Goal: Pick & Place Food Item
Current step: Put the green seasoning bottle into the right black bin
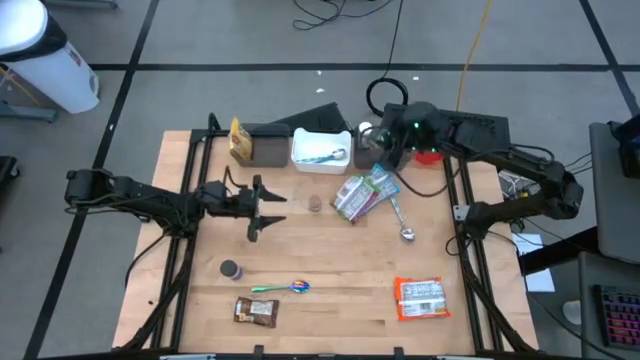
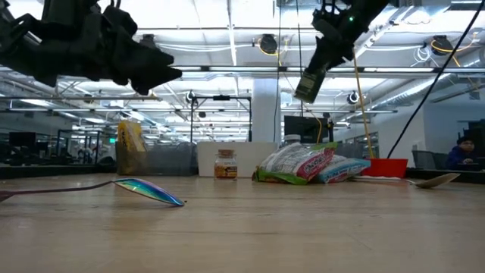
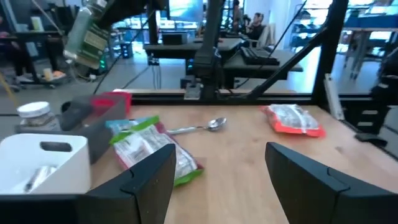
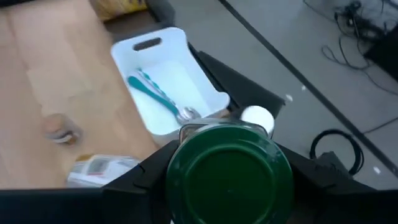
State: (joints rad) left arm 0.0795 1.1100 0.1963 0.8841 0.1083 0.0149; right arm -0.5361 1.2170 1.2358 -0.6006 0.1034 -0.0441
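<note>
Wooden table (image 1: 330,300) carried, along its near edge: one brown snack bar (image 1: 254,312), one iridescent spoon (image 1: 281,288), one small dark-capped jar (image 1: 231,269), one red-and-white food packet (image 1: 420,298). Mid-table: left hand (image 1: 268,208) hovered above the boards, fingers spread apart, nothing between them. Further on: one small brown jar (image 1: 316,203), one green-and-white snack bag and one blue-and-white one lying touching, one metal spoon (image 1: 401,222) just beside them. Far edge: yellow bag (image 1: 239,141), dark bin (image 1: 270,147), white bin (image 1: 321,147) holding a teal-handled utensil (image 4: 155,94). Right hand (image 4: 229,177) was raised over the far end near the white bin, clenched on a green-lidded jar (image 4: 229,168), held tilted in the air.
</note>
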